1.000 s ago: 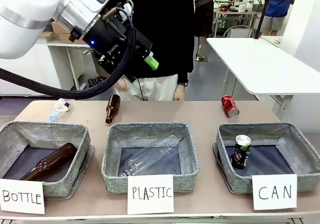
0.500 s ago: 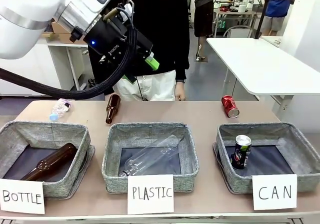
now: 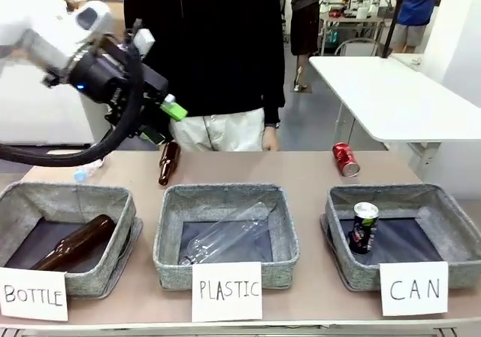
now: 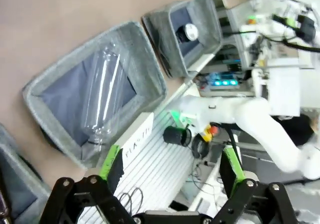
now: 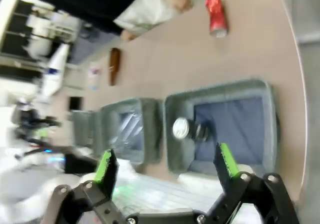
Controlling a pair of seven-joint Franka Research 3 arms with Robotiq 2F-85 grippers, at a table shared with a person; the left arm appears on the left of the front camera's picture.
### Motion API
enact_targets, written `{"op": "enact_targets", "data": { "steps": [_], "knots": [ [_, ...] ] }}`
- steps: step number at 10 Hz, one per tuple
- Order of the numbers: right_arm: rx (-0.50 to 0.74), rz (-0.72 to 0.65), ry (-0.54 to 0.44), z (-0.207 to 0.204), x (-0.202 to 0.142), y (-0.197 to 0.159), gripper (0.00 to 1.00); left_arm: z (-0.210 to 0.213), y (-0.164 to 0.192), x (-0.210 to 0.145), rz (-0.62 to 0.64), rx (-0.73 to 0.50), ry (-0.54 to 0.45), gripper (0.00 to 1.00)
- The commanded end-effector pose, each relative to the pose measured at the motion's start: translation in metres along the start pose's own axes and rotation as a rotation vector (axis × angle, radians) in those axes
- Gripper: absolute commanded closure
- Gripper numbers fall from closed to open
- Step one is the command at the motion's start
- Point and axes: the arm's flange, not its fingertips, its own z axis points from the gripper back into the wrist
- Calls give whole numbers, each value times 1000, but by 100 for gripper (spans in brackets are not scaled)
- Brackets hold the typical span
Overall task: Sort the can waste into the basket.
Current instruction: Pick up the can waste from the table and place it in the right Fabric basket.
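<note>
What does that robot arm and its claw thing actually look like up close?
The left arm is glossy white with rounded links, and a thick black cable loops beneath it. Its end effector is a boxy black unit with a small blue light and two fingers tipped with bright green pads.

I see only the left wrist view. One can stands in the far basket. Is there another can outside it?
Observer: Yes. A red can lies on the table behind the CAN basket.
Operator: Is the right gripper holding anything?
Observer: No. The right gripper is open and empty, looking down on that basket.
Operator: Is a person's hand near the red can?
Observer: A hand hangs at the far edge, apart from the can.
</note>
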Motion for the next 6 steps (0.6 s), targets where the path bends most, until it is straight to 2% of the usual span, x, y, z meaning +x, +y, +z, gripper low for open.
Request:
{"op": "enact_targets", "data": {
  "steps": [1, 2, 3, 4, 5, 6],
  "knots": [
    [-239, 106, -10, -99, 31, 27, 0, 22, 42, -33, -8, -132, -71, 0],
    [-198, 70, 107, -123, 21, 27, 0, 26, 62, -25, 29, -171, -191, 0],
    [-192, 0, 200, -107, -11, 17, 0, 15, 29, -20, -1, -65, -30, 0],
    [-176, 153, 33, -105, 12, 57, 0, 15, 29, -20, -1, -65, -30, 0],
    [-176, 153, 33, -105, 12, 57, 0, 15, 29, -20, -1, -65, -30, 0],
    [-205, 124, 119, -137, 1, 47, 0, 15, 29, -20, -1, -65, -30, 0]
  ]
}}
